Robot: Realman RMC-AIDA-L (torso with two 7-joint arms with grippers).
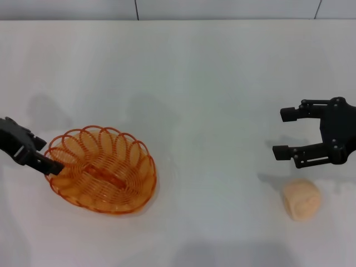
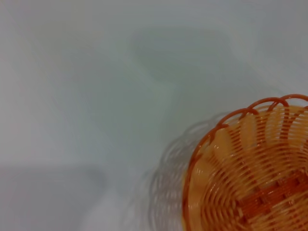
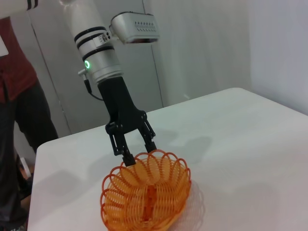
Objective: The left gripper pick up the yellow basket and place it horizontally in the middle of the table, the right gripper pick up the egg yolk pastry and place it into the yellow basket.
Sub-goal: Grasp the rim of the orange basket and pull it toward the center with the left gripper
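Left gripper (image 3: 139,153) at the rim of the yellow basket (image 3: 147,195)

The yellow basket is seen resting on the white table (image 3: 240,139), near the table's edge, with its looped rim facing up and an orange strip running along its woven floor. The left gripper is lowered onto the far rim, its black fingers (image 3: 126,155) spread, one fingertip met by the rim loops and the other just behind them. Above the black wrist, a white arm segment (image 3: 98,55) with black bands and a green light is shown rising steeply, and a grey-white box (image 3: 134,28) is mounted beside it. A person in a dark red shirt (image 3: 14,77) is partly seen standing behind the table.
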